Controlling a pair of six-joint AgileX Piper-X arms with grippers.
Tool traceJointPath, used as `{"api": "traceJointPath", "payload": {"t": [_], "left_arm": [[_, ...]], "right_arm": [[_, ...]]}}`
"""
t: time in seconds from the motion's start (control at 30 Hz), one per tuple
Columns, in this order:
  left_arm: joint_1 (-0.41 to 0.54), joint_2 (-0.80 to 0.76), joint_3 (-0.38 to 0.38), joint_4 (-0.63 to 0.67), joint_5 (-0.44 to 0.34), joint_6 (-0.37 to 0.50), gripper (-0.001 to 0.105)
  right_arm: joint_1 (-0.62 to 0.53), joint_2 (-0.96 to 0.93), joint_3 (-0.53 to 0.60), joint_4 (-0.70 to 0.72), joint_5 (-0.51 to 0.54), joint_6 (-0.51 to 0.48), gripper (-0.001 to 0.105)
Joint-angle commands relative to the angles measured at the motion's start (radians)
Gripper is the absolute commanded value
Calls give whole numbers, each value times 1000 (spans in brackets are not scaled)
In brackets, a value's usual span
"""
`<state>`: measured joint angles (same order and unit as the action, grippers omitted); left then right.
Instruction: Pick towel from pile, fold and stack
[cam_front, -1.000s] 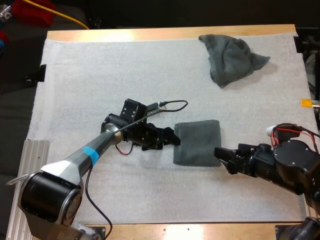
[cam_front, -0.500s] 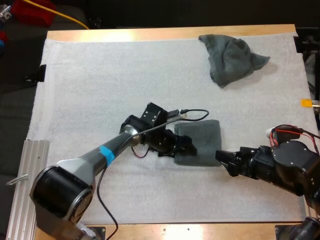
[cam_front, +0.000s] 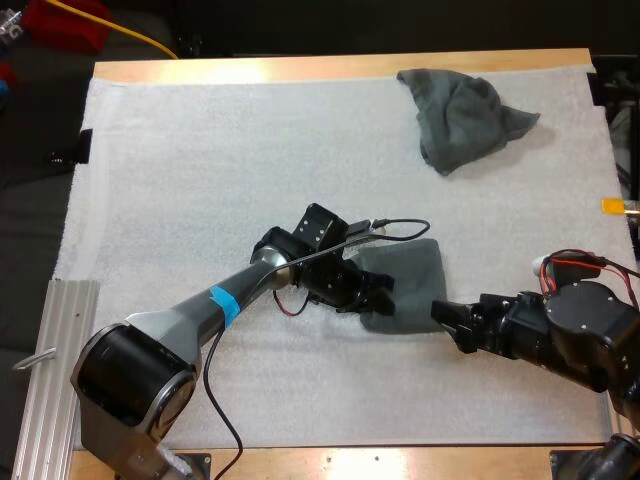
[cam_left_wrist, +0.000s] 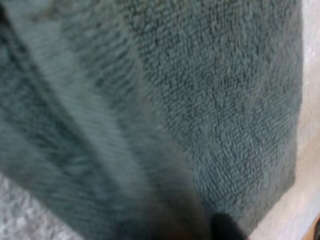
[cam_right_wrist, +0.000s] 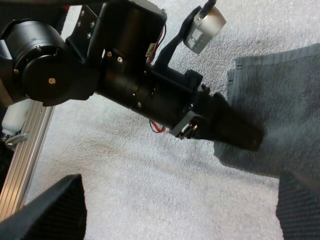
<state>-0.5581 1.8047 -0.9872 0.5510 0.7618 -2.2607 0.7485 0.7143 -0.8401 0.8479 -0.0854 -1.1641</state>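
Folded towel (cam_front: 412, 280) lies centre of worktop (cam_front: 300, 68); left tool (cam_front: 372, 296) at its left edge, grip cannot tell. Right tool (cam_front: 443, 318) spread wide beside towel's right edge. Best slide gently, keep fold flat.

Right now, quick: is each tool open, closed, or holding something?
Left tool: cannot be told; it is at the folded towel's edge.
Right tool: open, holding nothing.

text: none readable | labels, brands: none legible | numbers, signs: none legible in any view
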Motion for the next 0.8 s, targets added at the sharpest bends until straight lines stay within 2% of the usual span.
{"api": "traceJointPath", "payload": {"t": [0.0, 0.27, 0.33, 0.43, 0.77], "left_arm": [[-6, -2, -7, 20, 12, 39, 1], [48, -66, -7, 222, -171, 277, 0], [91, -85, -7, 288, -241, 350, 0], [165, -115, -7, 357, -296, 418, 0], [372, -281, -12, 416, -311, 521, 0]], "right_arm": [[0, -6, -8, 0, 7, 1, 75], [0, -6, -8, -4, -15, 1, 75], [0, -6, -8, -16, -34, 10, 75], [0, -6, -8, -45, -49, 20, 75], [0, 8, -8, -67, -49, 20, 75]]}}
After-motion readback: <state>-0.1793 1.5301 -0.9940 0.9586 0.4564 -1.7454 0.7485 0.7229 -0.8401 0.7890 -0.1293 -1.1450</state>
